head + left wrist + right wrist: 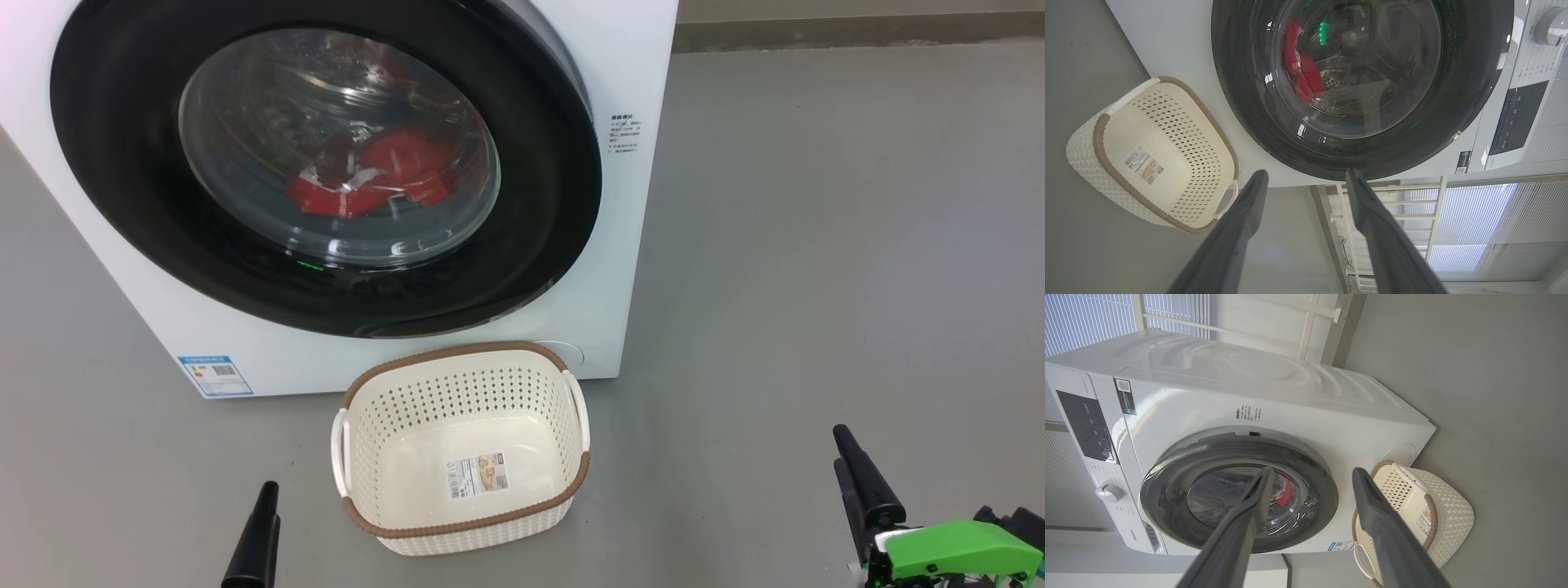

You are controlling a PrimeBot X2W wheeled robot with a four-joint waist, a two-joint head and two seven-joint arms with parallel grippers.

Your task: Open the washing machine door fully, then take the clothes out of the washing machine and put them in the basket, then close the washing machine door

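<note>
Left gripper (pixel 1306 173) & right gripper (pixel 1312 470) jaws released; we've yet to hook rim of glossy black round glass door (pixel 343 90), prob. ~3 o'clock, swing wide.

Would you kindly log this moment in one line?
washing machine door: shut | clothes: inside washing machine | basket: empty | left gripper: open | right gripper: open

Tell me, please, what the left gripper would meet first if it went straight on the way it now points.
Most likely the washing machine door: the left gripper, open, aims at its glossy black rim with nothing between. Depth is unclear; the basket lies off to one side.
</note>
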